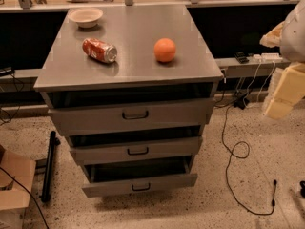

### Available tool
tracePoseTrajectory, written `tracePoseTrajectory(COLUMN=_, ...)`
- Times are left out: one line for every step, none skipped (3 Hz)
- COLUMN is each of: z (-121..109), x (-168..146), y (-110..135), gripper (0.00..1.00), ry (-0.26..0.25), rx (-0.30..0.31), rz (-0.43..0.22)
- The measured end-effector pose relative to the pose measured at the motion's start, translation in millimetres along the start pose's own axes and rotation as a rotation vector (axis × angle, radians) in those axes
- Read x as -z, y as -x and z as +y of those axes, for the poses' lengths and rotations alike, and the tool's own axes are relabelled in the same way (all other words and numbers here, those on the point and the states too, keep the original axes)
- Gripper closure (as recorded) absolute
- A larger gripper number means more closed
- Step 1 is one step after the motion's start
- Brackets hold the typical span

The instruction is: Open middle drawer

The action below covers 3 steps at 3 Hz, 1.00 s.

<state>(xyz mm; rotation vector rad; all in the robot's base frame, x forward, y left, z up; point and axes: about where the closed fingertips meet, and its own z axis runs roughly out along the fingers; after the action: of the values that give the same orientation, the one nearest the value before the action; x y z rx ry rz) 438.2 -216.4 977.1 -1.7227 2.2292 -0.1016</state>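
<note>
A grey metal cabinet with three drawers stands in the middle of the camera view. The middle drawer has a low wide front panel with a small black loop handle. A dark gap shows above its front. The taller top drawer sits above it. The bottom drawer stands out a little further below it. My gripper, cream coloured, hangs at the right edge, well to the right of the cabinet and apart from every drawer. It holds nothing.
On the cabinet top lie a red soda can on its side, an orange and a white bowl. A black cable loops on the floor at right. A black bar and a cardboard box lie at left.
</note>
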Motion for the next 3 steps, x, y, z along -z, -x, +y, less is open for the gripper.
tracePoseTrajectory(z=0.0, x=0.0, y=0.0, gripper=0.00, ry=0.000, rx=0.000, rz=0.000)
tracePoseTrajectory(z=-1.4, x=-12.4, y=14.6, gripper=0.00, ry=-0.009, rx=-0.012, rz=-0.059)
tracePoseTrajectory(z=1.3, x=-50.9, y=37.3, gripper=0.00, ry=0.033, rx=-0.063, rz=-0.213)
